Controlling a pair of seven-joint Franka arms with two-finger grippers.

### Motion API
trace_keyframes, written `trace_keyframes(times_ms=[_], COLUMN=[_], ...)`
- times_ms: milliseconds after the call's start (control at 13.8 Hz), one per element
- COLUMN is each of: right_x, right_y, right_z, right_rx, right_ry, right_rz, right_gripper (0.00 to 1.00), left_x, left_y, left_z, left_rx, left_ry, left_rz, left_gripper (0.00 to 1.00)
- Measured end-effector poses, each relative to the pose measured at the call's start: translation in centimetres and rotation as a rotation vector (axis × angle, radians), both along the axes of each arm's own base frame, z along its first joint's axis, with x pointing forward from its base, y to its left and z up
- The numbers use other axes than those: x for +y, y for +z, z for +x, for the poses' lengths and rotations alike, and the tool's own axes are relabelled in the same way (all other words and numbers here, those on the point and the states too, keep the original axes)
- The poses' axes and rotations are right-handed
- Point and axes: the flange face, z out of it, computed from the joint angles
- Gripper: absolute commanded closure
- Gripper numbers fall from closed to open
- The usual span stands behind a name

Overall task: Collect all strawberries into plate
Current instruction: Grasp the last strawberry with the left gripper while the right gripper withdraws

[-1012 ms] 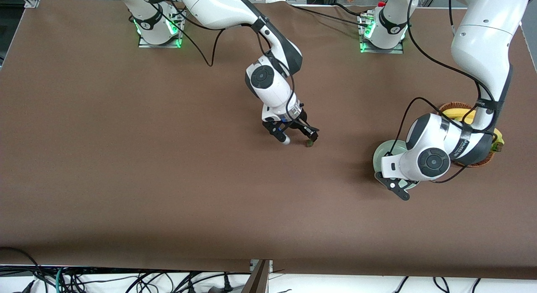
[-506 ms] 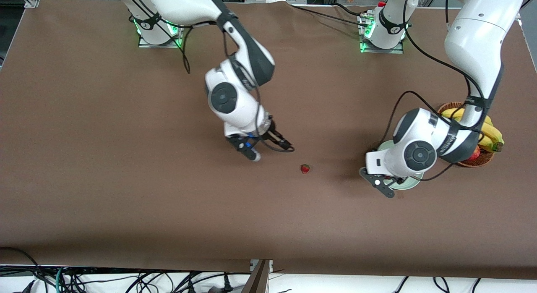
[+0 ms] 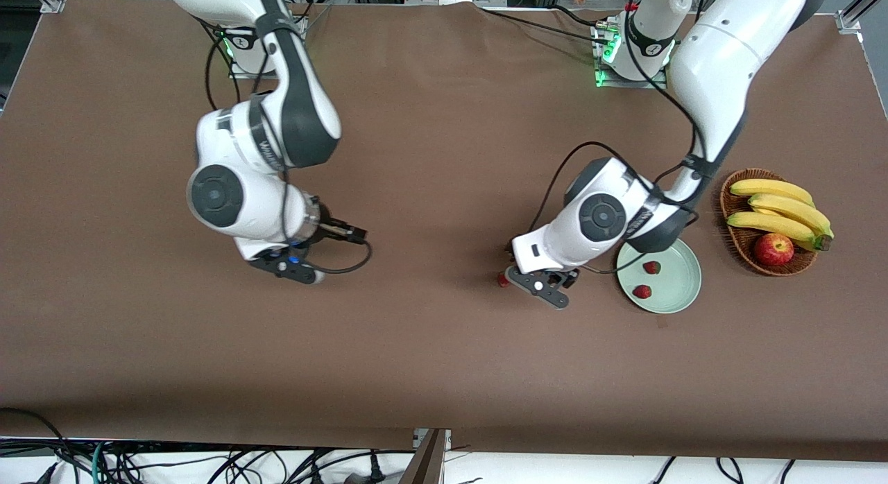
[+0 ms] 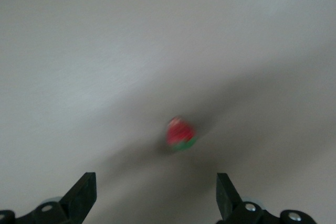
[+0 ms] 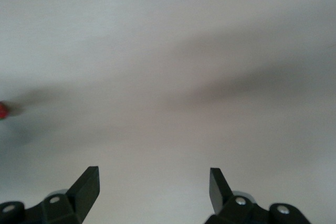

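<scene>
Two strawberries (image 3: 651, 268) lie in the plate (image 3: 676, 300); the third berry (image 3: 502, 281) sits on the table (image 3: 444, 373) at the plate's nine o'clock. The left gripper (image 3: 544, 287) hovers just beside it, fingers (image 4: 81, 195) wide and empty. Next it must centre, descend and close; the right gripper (image 3: 288, 265) moves away wide open from the table's middle.

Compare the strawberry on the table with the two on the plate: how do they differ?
The loose strawberry lies on the bare table, off the plate, toward the left arm's end; the plated strawberries rest inside the rim. The loose one sits by the open left gripper, in line between its fingers in the wrist view; the plated pair has no gripper over it. All are small, red and alike in size.
</scene>
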Motion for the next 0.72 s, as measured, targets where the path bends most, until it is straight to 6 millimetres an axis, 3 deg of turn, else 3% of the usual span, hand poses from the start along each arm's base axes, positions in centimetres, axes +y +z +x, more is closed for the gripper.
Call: trace_keyframes(times_ms=[145,361,506,723], right_x=[-2.0,-2.7,-3.1,-4.7], right_y=[2.3,6.8,8.4,9.4], right_z=[-0.7,-2.3,-3.3,-3.8], right_rx=[0.005,-0.007,-0.011,-0.008], right_ry=[0.027,0.056,0.078,0.128], right_rz=[-0.030,-0.033,-0.032,-0.039], right_gripper=[0.07,0.07,0.07,0.06], left_x=[-1.7,-2.7,-2.6,-2.5], left_y=[-1.9,-5.0,-6.2,-7.3], left_z=[-0.3,-0.9,-1.1,-1.1], left_rx=[-0.041,-0.064,-0.056,-0.055], left_ry=[0.036,0.035,0.036,0.040], left_rz=[-0.015,0.014,0.020,0.013], left_gripper=[0.00,0.00,0.21,0.82])
